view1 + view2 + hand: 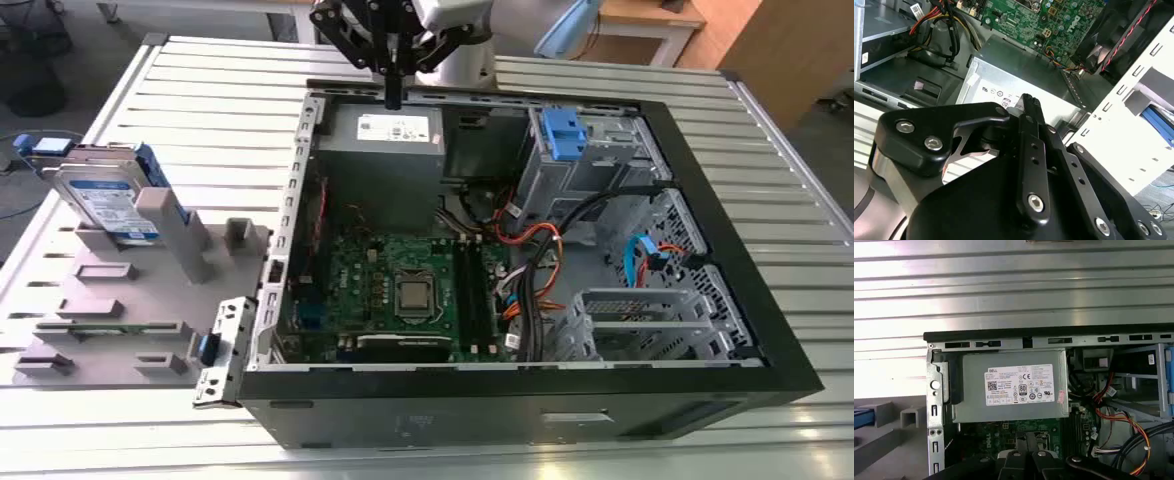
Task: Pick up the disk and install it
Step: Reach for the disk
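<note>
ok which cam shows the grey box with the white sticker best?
First wrist view: the grey box sits face-on, sticker unobstructed. Exterior view shows it at an angle under the gripper; second wrist view, partly behind the gripper.

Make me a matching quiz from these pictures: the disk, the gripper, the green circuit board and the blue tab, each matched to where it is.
Things:
1. disk
2. gripper
3. circuit board
4. blue tab

Places:
A. on the metal cage inside the case
B. upright in the grey rack, outside the case
C. over the grey box
D. flat on the case floor

Pairs: 1B, 2C, 3D, 4A.
</note>
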Controlling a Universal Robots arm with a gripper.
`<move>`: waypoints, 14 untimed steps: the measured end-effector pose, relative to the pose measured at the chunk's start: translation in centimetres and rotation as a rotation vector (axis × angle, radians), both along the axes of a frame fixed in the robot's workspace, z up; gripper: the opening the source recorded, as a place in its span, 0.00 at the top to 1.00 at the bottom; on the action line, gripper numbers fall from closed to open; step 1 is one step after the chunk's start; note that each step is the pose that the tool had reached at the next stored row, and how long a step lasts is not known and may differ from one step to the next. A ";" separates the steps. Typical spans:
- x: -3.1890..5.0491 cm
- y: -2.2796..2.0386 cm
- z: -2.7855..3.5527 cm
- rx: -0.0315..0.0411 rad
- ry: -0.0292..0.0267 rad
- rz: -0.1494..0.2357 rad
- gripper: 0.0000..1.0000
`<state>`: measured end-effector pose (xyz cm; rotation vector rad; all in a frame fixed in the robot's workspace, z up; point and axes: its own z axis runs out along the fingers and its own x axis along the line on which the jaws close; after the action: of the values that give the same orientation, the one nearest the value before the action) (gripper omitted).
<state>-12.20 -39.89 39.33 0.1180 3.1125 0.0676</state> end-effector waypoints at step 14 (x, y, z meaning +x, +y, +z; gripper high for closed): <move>-0.49 0.00 0.00 0.0000 0.0000 0.000 0.89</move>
<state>-12.69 -39.89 39.33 0.1180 3.1124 0.0676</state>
